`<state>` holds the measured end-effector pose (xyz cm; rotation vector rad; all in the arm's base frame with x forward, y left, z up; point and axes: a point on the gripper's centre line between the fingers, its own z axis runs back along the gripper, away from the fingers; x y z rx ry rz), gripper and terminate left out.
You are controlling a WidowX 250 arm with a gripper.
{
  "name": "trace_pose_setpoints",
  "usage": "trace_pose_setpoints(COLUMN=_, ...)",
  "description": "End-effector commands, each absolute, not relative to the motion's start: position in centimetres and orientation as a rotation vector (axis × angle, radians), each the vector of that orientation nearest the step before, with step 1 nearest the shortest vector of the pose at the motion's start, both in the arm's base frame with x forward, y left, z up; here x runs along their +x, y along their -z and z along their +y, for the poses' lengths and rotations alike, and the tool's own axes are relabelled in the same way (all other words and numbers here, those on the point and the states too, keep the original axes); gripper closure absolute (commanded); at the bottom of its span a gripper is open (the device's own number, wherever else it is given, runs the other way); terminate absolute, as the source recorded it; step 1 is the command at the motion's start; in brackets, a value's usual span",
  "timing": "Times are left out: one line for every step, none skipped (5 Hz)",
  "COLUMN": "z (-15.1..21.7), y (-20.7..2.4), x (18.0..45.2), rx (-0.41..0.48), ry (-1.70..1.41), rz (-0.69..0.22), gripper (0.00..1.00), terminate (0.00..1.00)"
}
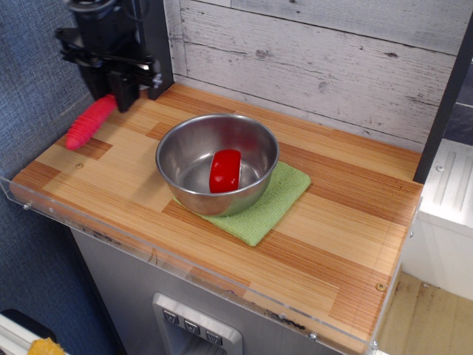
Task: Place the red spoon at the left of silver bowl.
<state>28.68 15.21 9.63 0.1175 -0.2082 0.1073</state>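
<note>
The silver bowl [216, 163] stands on a green cloth near the middle of the wooden table. A short rounded red block [225, 170] lies inside it. My black gripper [120, 97] is to the left of and behind the bowl, above the table's left part. It is shut on the upper end of the red spoon [89, 122], whose ribbed red handle slants down to the left. The spoon's metal scoop is hidden in the gripper. I cannot tell whether the handle's tip touches the table.
A green cloth [262, 207] lies under the bowl. A black post [155, 44] stands at the back left, just behind the gripper. A clear plastic rim [44, 211] edges the table's left and front. A plank wall closes the back.
</note>
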Motion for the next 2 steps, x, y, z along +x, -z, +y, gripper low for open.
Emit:
trace_pose_setpoints(z=17.8, y=-5.8, x=29.5, rx=0.056, ry=-0.067, rz=-0.272, gripper=1.00, terminate=0.00)
trace_pose_setpoints(z=17.9, y=-3.9, x=30.4, rx=0.025, ry=-0.024, rz=-0.261, gripper=1.00, terminate=0.00)
